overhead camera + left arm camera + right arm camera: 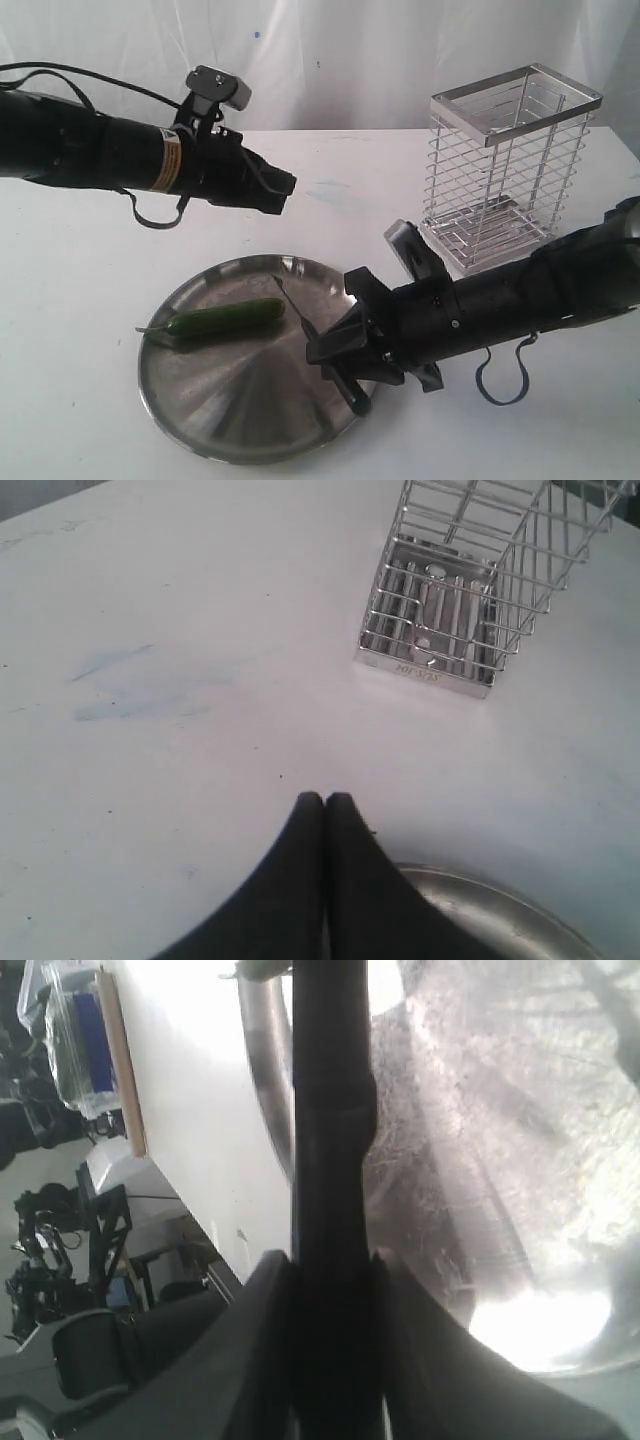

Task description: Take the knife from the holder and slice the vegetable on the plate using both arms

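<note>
The green vegetable [225, 318] lies on the left part of the steel plate [240, 420]. My right gripper [337, 355] hovers over the plate's right side, shut on the black knife [293, 308]. The thin blade points toward the plate's far rim, right of the vegetable and apart from it. In the right wrist view the knife [330, 1140] runs between the fingers of the right gripper [332, 1260] over the plate [500, 1140]. My left gripper [287, 188] hangs shut and empty above the table behind the plate. In the left wrist view, the left gripper [324, 800] has its fingertips pressed together.
The wire holder [510, 165] stands at the back right with nothing in it; the left wrist view shows the holder [450, 610] beyond the plate rim [500, 900]. The table's near edge and a clear plastic box [75, 1040] off the table appear in the right wrist view.
</note>
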`<state>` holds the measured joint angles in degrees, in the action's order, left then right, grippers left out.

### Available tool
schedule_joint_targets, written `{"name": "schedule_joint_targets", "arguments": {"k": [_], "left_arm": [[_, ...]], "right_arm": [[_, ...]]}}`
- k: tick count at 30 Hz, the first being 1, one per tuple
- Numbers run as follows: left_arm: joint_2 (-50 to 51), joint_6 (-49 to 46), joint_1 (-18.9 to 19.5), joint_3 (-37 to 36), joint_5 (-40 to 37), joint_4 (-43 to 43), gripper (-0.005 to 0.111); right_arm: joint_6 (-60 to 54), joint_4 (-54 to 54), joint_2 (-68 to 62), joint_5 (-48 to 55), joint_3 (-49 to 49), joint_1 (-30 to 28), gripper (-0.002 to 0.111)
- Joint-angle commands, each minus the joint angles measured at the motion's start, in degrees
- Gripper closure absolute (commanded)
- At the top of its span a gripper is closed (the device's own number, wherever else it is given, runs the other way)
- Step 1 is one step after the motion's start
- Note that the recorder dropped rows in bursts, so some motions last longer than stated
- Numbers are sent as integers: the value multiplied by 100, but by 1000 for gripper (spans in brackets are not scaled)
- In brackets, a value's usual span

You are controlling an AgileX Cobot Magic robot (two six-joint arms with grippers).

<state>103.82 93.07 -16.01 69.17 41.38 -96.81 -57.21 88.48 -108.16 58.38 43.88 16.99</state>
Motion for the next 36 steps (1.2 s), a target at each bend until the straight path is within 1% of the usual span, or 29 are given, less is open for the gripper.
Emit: {"name": "schedule_joint_targets", "arguments": {"k": [1, 3, 9, 14, 16, 20, 24, 27, 30, 34, 36], "left_arm": [[-342, 752, 3, -153, -288, -314, 106], [-405, 782, 3, -282, -338, -314, 106], [-406, 703, 3, -745, -364, -314, 106], [-406, 703, 3, -913, -328, -314, 106], [-406, 713, 3, -911, -333, -314, 106], [-406, 713, 3, -911, -482, -314, 106], [-384, 713, 3, -911, -674, -314, 106], [-247, 713, -8, -911, -334, -239, 106], [-42, 663, -20, -911, 168, -72, 106], [161, 587, -20, -911, 348, 87, 106], [235, 444, -28, -911, 604, 277, 106]], "right_arm": [[37, -199, 365, 1, -101, 84, 108], [219, -221, 452, -159, -159, 174, 108], [178, -221, 466, -524, -196, 394, 108], [-447, -221, 501, -658, -196, 407, 108], [-753, -263, 595, -914, -196, 407, 108], [-874, -782, 968, -1598, -196, 407, 108], [-698, -1806, 1253, -1835, -196, 407, 108], [-369, -2423, 1349, -2041, -196, 407, 108], [-367, -2633, 1366, -2127, -196, 407, 108], [-450, -2960, 1366, -2142, -196, 407, 108], [-450, -3099, 1366, -2258, -196, 416, 108]]}}
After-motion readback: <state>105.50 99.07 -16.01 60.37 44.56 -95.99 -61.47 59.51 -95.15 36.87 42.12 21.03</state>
